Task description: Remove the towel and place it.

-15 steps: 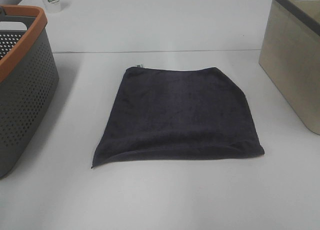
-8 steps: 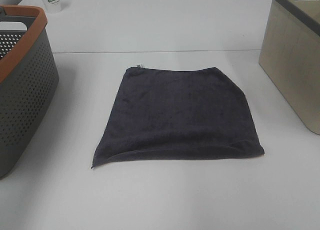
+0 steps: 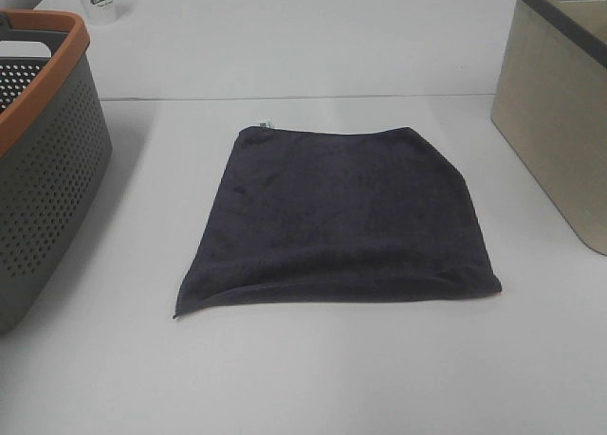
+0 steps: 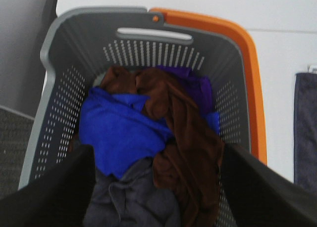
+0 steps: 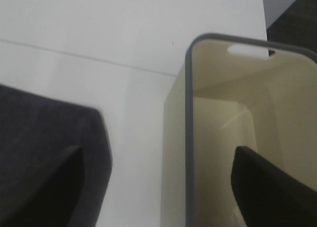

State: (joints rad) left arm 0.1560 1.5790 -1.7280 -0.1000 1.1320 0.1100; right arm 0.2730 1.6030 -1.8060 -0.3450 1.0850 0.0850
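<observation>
since the towel (image 3: 339, 217) lies soft and limp mid-frame on the table (image 3: 313, 378), a corner pinch suits, both arms' fingers spread.

The towel (image 3: 341, 217) below me is a soft, matt plush cloth in dark charcoal with a faint nap, lying on a smooth, matt white table (image 3: 313, 369). Under my left gripper (image 4: 156, 187), whose fingers (image 4: 54, 187) look like matt black plastic, the perforated basket (image 4: 64, 78) is matt grey plastic with a smoother orange rim, and holds crumpled blue, brown and purple cloths (image 4: 148, 133) of a soft, fleecy look. By my right gripper (image 5: 156, 187) the beige bin (image 5: 233, 123) has smooth walls of a slight sheen and a grey rim.
</observation>
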